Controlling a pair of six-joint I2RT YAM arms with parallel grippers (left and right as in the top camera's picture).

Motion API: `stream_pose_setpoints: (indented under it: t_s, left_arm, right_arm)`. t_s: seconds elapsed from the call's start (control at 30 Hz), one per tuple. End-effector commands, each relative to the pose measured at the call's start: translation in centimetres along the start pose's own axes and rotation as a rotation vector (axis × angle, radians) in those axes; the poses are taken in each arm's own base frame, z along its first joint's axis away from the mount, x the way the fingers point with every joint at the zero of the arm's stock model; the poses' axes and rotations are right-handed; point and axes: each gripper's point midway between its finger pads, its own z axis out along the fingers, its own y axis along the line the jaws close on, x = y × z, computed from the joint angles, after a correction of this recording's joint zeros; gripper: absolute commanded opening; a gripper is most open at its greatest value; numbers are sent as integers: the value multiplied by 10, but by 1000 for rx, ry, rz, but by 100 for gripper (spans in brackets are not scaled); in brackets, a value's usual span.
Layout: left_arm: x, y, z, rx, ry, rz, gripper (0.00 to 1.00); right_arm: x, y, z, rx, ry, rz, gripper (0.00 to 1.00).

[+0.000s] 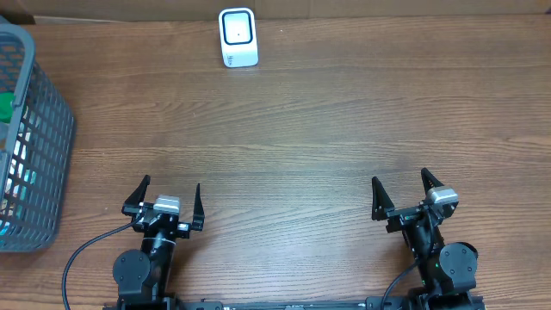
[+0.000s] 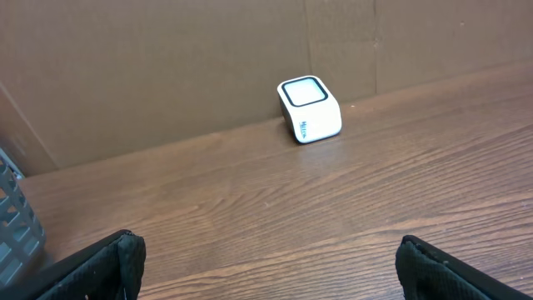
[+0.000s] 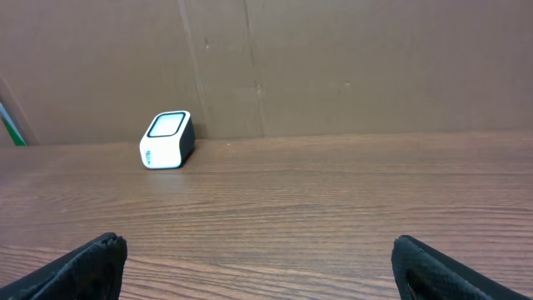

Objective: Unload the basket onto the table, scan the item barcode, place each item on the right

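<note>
Both arms sat folded at the near edge of the wooden table (image 1: 284, 129), well apart from everything the job involved. The left gripper (image 1: 171, 185) and the right gripper (image 1: 400, 178) each had their fingers spread fully wide, with nothing between them.

The goods to be scanned appeared to lie in the grey mesh basket (image 1: 52, 146) at the table's left edge, cut off by the frame. Only a green piece (image 1: 4, 105) and patches of white and pale blue showed through the bars; what they were, and where any barcode sat, could not be told. The white scanner (image 1: 238, 37) stood upright at the far side, near the middle, just in front of the cardboard backdrop (image 2: 166, 67), its pale, dark-rimmed window tilted up and toward the arms.

Judged from those glimpses, the contents were probably light packaged goods, easy to lift but possibly smooth-skinned and easily crushed. A moderate grip across a narrow side seemed the safest hold, leaving the printed face uncovered for the scanner. The basket's high wall would likely call for a reach from above.

Each wrist pointed across the table toward the far side, held low and level, with the scanner in sight of both wrist cameras. The left arm sat closer to the basket.
</note>
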Motion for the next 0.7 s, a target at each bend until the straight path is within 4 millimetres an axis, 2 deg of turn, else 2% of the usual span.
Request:
stream_pose_setpoints:
  t_s: [0.0,0.67]
  left_arm:
    - [0,0,0,-2,-5,5,100]
    - [1,0,0,-5,-4,13,100]
  right_arm:
    - [2,1,0,-8,-3,5,100]
    - [2,1,0,-8,-3,5,100]
